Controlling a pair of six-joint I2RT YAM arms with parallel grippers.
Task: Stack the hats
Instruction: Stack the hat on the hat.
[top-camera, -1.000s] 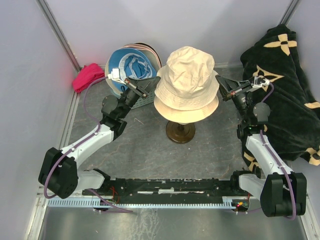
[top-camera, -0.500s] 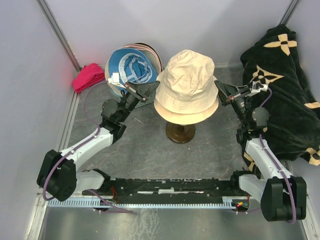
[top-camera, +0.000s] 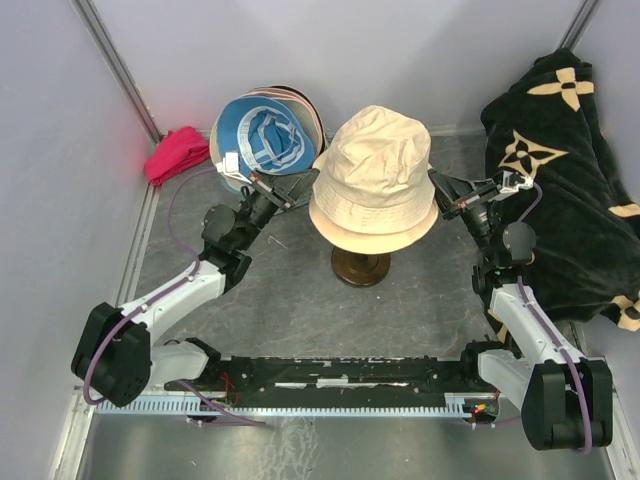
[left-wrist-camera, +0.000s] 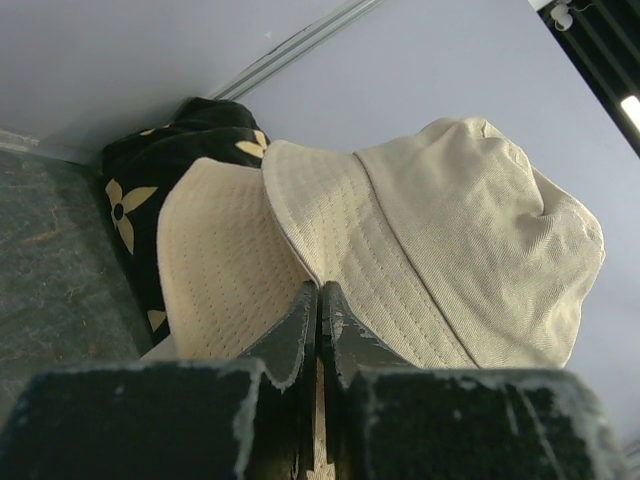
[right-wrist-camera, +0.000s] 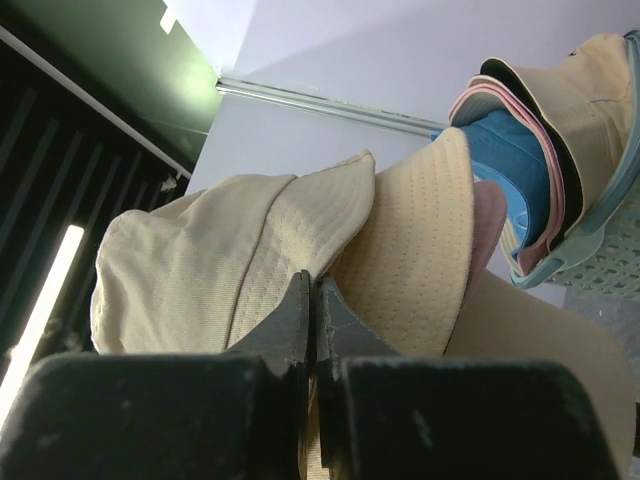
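Above the round brown stand (top-camera: 361, 266), the left gripper (top-camera: 303, 182) and right gripper (top-camera: 436, 181) each pinch opposite brim edges of the cream fabric bucket hat (top-camera: 377, 160).

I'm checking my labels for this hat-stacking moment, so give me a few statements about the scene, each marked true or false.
1. The left gripper and right gripper are both shut on the cream hat brim. True.
2. The cream hat lies flat on the table. False: it sits on a stand, over a lower hat.
3. The blue hat is at the back left. True.
4. The magenta cloth lies by the right wall. False: it lies by the left wall.
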